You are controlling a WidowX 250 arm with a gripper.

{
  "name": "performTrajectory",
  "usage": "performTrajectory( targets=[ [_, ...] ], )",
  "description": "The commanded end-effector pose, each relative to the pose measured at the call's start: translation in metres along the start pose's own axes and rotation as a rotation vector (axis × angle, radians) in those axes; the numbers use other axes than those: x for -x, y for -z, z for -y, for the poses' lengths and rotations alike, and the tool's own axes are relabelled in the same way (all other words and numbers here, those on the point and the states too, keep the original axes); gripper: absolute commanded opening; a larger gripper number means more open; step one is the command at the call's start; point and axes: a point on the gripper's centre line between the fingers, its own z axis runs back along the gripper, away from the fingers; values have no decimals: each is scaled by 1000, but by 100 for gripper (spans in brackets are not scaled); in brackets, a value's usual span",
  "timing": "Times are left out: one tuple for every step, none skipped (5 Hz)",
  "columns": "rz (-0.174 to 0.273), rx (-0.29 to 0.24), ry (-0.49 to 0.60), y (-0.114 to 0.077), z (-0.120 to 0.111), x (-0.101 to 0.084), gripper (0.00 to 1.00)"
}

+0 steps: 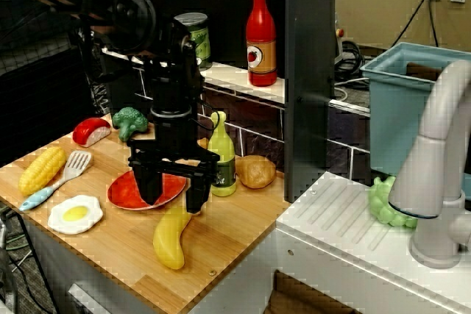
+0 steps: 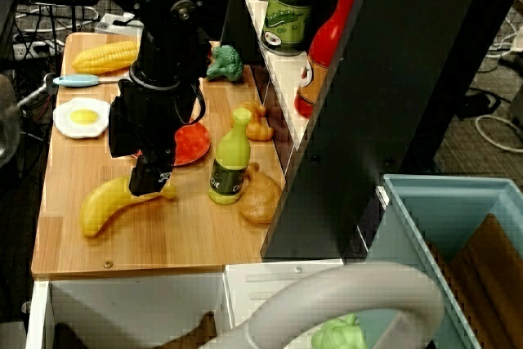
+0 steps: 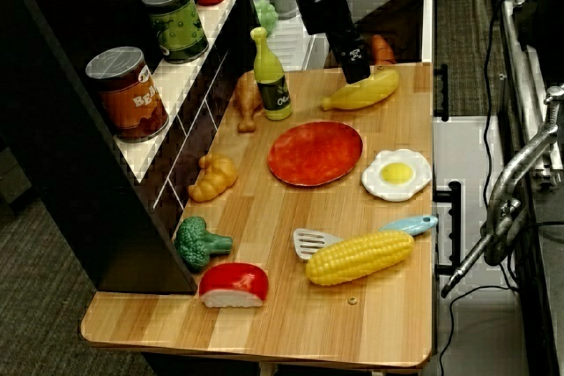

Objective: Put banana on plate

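Note:
The yellow banana (image 1: 171, 239) lies flat on the wooden counter near its front edge, just beside the red-orange plate (image 1: 124, 195). From the other side the banana (image 3: 363, 92) and the plate (image 3: 315, 153) show apart, with nothing on the plate. My gripper (image 1: 174, 190) points straight down, open, with its black fingers (image 1: 151, 185) spread wide. It hangs low over the banana's end nearest the plate, and one fingertip (image 3: 356, 61) is at or just above that end. In the overhead view the gripper (image 2: 137, 157) hides part of the plate (image 2: 194, 145) and the banana (image 2: 110, 204) end.
A yellow-green oil bottle (image 1: 222, 156) stands right beside the gripper. A fried egg (image 1: 75, 214), corn cob (image 1: 42, 169), spatula (image 1: 59, 179), broccoli (image 1: 130, 120) and chicken drumstick lie around the plate. Cans and a ketchup bottle (image 1: 261, 36) stand on the back ledge. The sink and faucet (image 1: 434, 174) are to the right.

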Motion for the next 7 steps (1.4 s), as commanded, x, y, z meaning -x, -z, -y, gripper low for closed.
performTrajectory(
  targets=[
    [25,23,-26,-8,-8,5,100],
    [25,34,-49,-5,-6,3,100],
    [28,46,-80,-3,-4,-3,100],
    [31,45,-92,1,-2,-6,100],
    [36,18,-98,10,-3,-10,100],
    [38,21,-100,14,-5,-6,100],
    [18,4,-104,22,-7,-1,100]
  ],
)
